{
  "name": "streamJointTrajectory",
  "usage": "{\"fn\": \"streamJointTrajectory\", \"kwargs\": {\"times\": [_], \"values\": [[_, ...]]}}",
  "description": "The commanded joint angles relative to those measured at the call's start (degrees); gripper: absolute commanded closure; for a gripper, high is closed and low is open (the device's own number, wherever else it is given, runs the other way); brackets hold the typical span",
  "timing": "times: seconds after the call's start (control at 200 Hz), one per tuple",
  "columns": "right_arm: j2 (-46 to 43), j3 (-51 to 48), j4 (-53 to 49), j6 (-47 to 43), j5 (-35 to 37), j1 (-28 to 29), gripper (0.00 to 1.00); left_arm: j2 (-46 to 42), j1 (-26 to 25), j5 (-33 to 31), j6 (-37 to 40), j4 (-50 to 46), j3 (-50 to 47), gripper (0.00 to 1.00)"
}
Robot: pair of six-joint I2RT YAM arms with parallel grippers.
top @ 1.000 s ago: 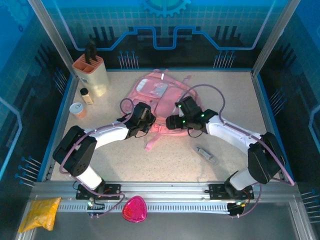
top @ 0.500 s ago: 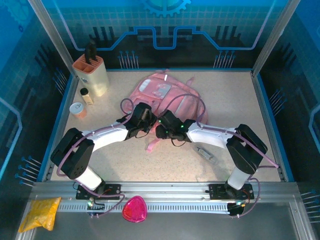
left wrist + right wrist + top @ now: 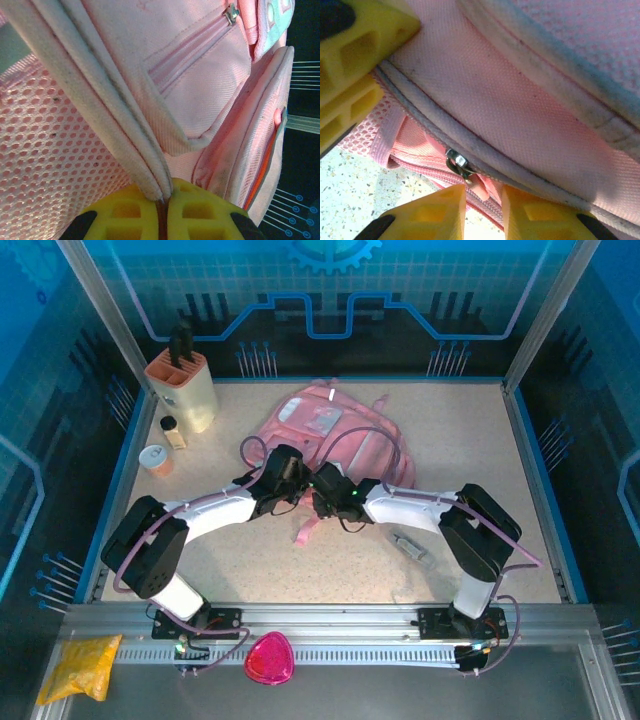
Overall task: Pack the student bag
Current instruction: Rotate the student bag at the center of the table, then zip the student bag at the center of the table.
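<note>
Student bag [image 3: 335, 420] | L claw [image 3: 162, 202] pinching seam [image 3: 132, 147] | R claw [image 3: 484, 200] astride zip pull [image 3: 465, 169], grip unclear

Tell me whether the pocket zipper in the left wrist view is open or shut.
Shut: the zipper teeth lie meshed across the student bag, right up to the slider.

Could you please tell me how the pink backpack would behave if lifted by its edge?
The student bag will probably sag and fold: it is soft fabric, lying crumpled. Its piped seam bunches in the left gripper, suggesting a secure, non-slippery hold.
</note>
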Motion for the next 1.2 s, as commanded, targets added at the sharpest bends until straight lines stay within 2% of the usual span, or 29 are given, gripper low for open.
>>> {"fn": "streamJointTrajectory", "kwargs": {"times": [0.0, 0.375, 0.545, 0.68, 0.795, 1.196], "values": [[1.92, 2.38, 7.25, -6.26, 2.64, 0.32, 0.79, -2.0, -1.39, 3.45, 0.58, 2.87, 0.35, 1.0], [-1.1, -0.8, 14.73, -12.54, 2.9, 0.83, 0.81, -1.47, -1.53, 3.1, 0.47, 3.08, -0.22, 1.0], [1.93, 1.73, 10.47, -10.39, 4.08, -1.51, 0.81, -1.49, -1.49, 3.24, 0.59, 3.28, 0.22, 1.0], [0.81, 0.14, 13.54, -12.19, 4.51, -1.71, 0.9, -1.5, -1.46, 3.43, 0.8, 3.13, 0.28, 1.0], [-1.78, -0.99, 11.54, -11.58, 4.91, -1.57, 1.0, -1.97, -1.29, 2.26, 1.66, 2.06, 0.28, 1.0], [-11.12, -10.62, 1.37, -4.43, 2.77, -3.02, 1.0, -2.39, 4.32, 4.01, 5.2, 0.49, 0.48, 1.0]]}}
